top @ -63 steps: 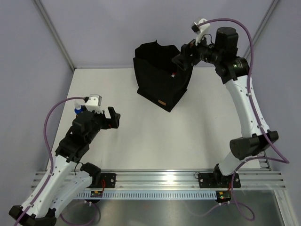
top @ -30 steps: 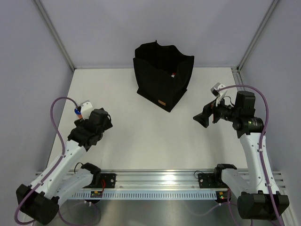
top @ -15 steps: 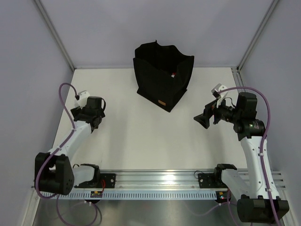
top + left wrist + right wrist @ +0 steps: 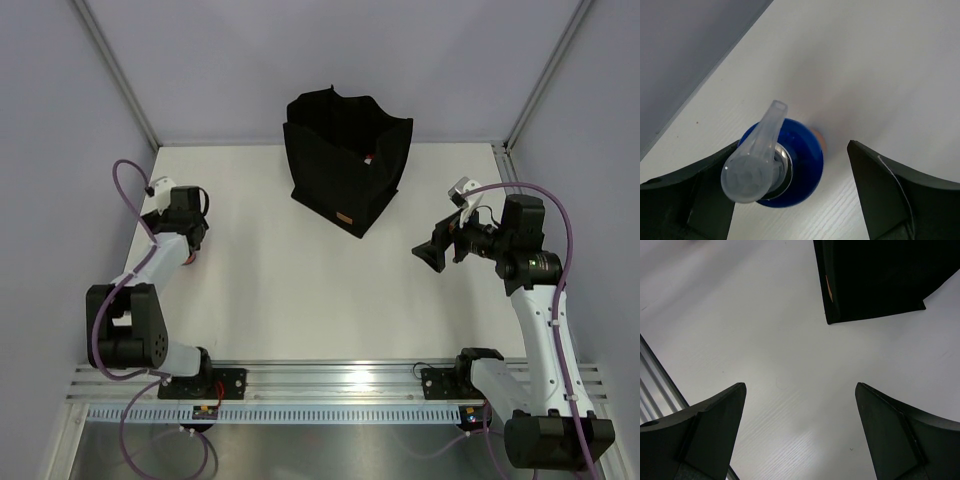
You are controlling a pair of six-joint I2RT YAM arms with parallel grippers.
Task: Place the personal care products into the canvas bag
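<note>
currently: pump bottle, blue cap [image 4: 799,165], stands upright near the table's [image 4: 300,290] left edge, well apart from the canvas bag [image 4: 345,160]. left gripper [image 4: 792,150]: fingers wide apart, straddling the cap, no contact visible. advice: descend centred past the clear pump head [image 4: 752,172], then close on the body. right gripper [image 4: 800,390]: fingers apart, empty.

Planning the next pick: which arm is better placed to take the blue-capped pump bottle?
Left. The left tool, open, hangs right above the bottle, straddling its blue cap. The right tool, also open, faces only bare table and the canvas bag.
</note>
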